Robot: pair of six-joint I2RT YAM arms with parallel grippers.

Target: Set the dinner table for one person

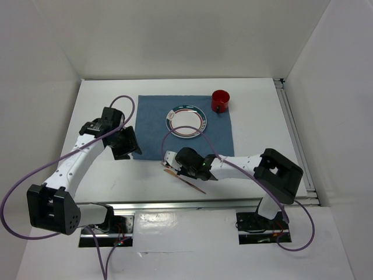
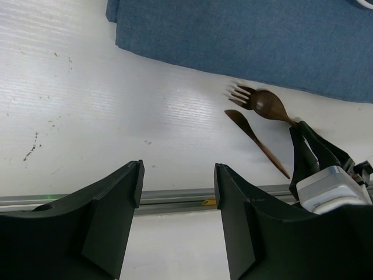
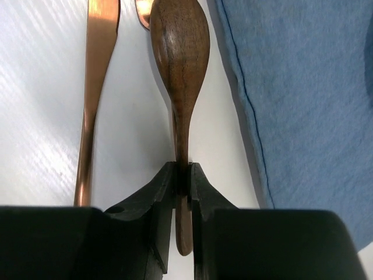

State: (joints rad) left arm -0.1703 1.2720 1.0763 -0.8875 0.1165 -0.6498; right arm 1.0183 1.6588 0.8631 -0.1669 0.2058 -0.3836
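— Right gripper (image 3: 182,175): what has it got?
— Its jaws are pinched tight on the spoon (image 3: 179,41) handle, with the bowl pointing away, just off the near edge of the mat (image 3: 303,87).
— And the left gripper (image 2: 178,186)?
— Spread wide with nothing between its fingers, over bare table (image 1: 256,134) by the mat's left edge.
— Other cutlery?
— The knife (image 3: 96,87) lies beside the spoon, and the fork (image 2: 240,93) tines show by the spoon's bowl.
— The table itself?
— White, under everything. The blue mat lies mid-table with a plate (image 1: 187,107) on it and a red cup (image 1: 220,100) at its far right corner.
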